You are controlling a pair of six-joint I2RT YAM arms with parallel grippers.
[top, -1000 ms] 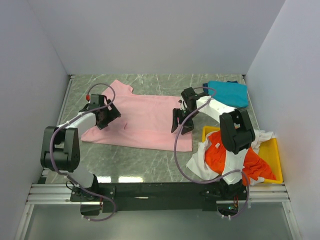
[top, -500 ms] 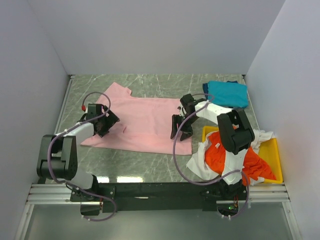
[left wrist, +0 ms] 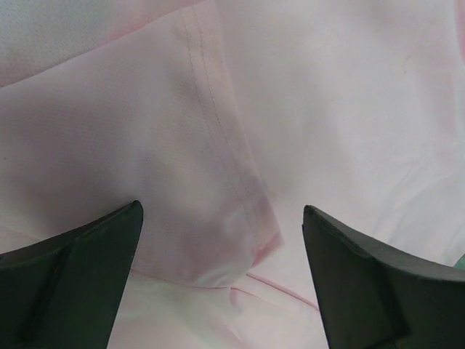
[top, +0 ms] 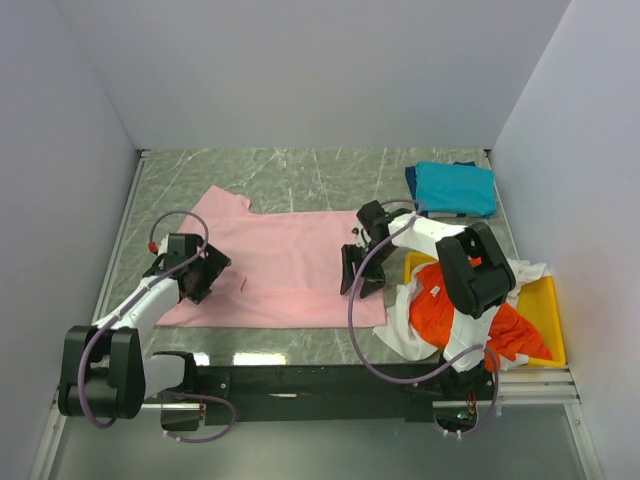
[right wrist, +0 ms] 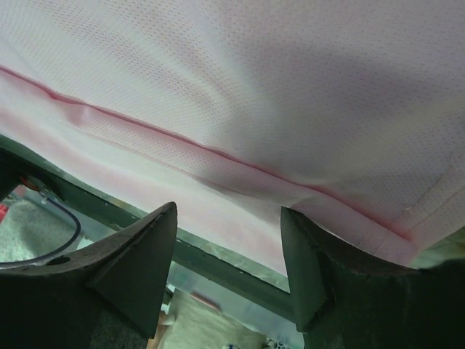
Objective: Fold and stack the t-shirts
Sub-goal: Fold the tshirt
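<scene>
A yellow tray [top: 548, 300] lies on the grey-green marbled surface [top: 310, 168], at its near right corner. Plain white walls [top: 300, 70] stand around this surface on three sides.

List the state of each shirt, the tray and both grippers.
pink t-shirt, flat on the table
teal t-shirt, folded, far right
yellow tray, holding two shirts
orange t-shirt, crumpled in the tray
white t-shirt, crumpled, spilling off the tray
left gripper, open
right gripper, open
</scene>
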